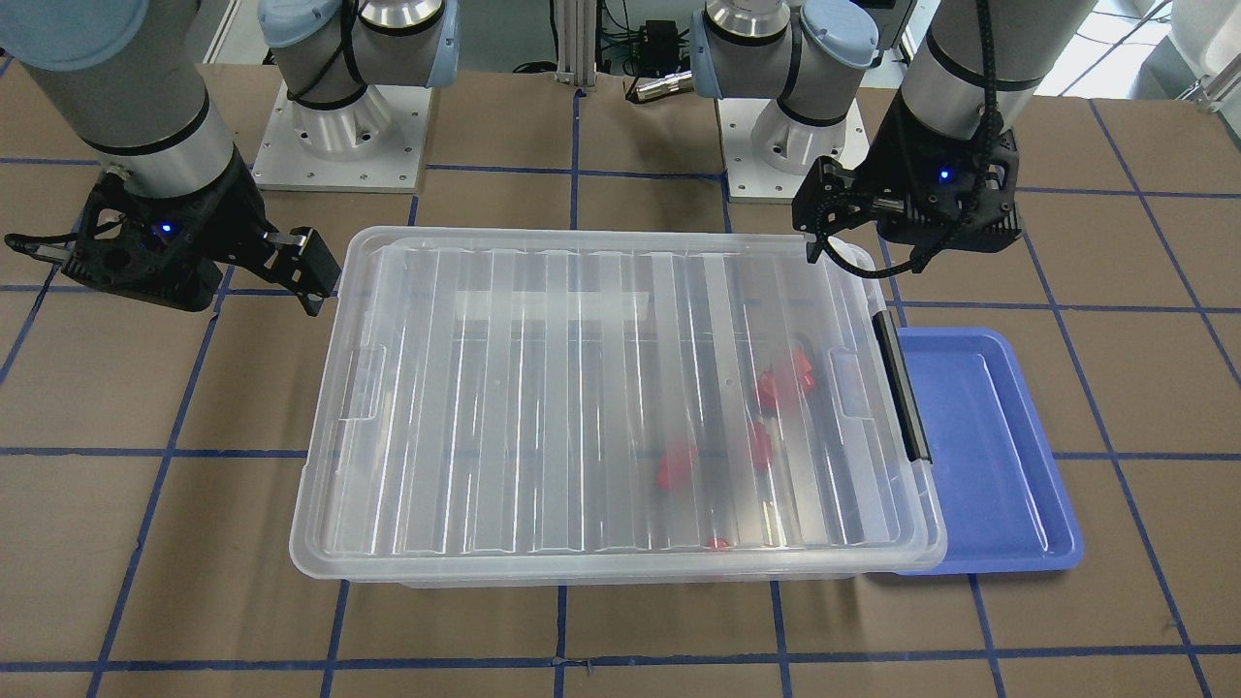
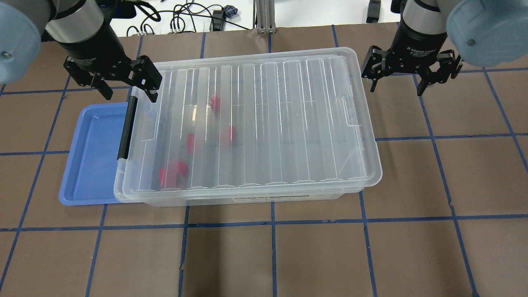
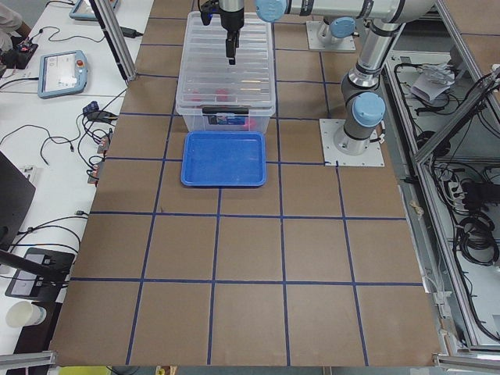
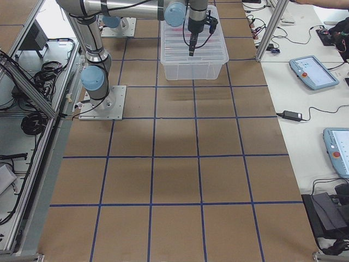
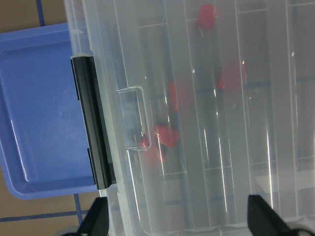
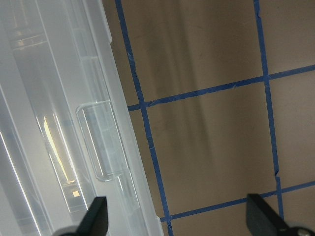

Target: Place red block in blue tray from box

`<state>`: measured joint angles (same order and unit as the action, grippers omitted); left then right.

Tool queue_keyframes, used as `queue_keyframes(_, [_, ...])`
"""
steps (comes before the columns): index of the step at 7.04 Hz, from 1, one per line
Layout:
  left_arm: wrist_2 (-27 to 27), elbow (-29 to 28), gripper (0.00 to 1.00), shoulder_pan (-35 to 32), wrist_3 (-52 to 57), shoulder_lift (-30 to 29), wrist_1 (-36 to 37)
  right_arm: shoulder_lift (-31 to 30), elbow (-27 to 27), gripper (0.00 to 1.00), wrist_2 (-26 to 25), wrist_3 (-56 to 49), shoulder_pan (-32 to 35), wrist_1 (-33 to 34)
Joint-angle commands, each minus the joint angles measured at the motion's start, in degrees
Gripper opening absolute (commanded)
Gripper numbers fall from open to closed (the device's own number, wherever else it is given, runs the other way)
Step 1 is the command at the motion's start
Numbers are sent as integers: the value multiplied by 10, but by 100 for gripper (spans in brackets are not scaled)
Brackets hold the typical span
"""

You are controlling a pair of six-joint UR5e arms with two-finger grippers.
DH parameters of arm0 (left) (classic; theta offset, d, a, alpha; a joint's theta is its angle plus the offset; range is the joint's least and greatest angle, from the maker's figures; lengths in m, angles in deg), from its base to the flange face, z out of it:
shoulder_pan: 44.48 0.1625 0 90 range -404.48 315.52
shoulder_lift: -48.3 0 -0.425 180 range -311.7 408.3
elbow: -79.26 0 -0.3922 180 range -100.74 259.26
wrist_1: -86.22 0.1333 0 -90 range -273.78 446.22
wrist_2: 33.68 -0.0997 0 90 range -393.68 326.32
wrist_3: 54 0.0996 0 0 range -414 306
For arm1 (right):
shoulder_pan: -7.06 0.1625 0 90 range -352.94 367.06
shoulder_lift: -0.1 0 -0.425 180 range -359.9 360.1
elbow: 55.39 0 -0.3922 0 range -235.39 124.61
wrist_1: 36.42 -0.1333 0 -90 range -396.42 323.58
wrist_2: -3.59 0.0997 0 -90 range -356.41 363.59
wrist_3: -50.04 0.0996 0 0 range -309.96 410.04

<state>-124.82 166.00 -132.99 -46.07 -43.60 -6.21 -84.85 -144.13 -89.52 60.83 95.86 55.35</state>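
Note:
The clear box [image 2: 288, 123] lies mid-table with its ribbed lid shut and its black latch bar [image 2: 126, 128] on the end toward the blue tray [image 2: 90, 152]. The tray's inner edge sits under that end. Several red blocks [image 2: 173, 173] show blurred through the lid, also in the left wrist view [image 5: 165, 137]. My left gripper [image 2: 128, 90] is open and empty above the box's far corner by the latch. My right gripper [image 2: 397, 86] is open and empty beyond the box's other end, over bare table.
A red block [image 1: 717, 545] lies inside the box near its front wall. The brown table surface [image 2: 412, 185] carries blue tape lines. Both arm bases [image 1: 339, 126] stand at the robot's side behind the box.

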Motion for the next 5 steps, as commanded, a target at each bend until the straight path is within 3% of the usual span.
queue_keyframes(1, [-2, -9, 100, 0, 4, -5, 1, 2, 0, 100, -2, 3, -1, 5])
queue_keyframes(5, [-5, -46, 100, 20, 2, -17, 0, 43, 1, 100, -3, 6, 1, 11])
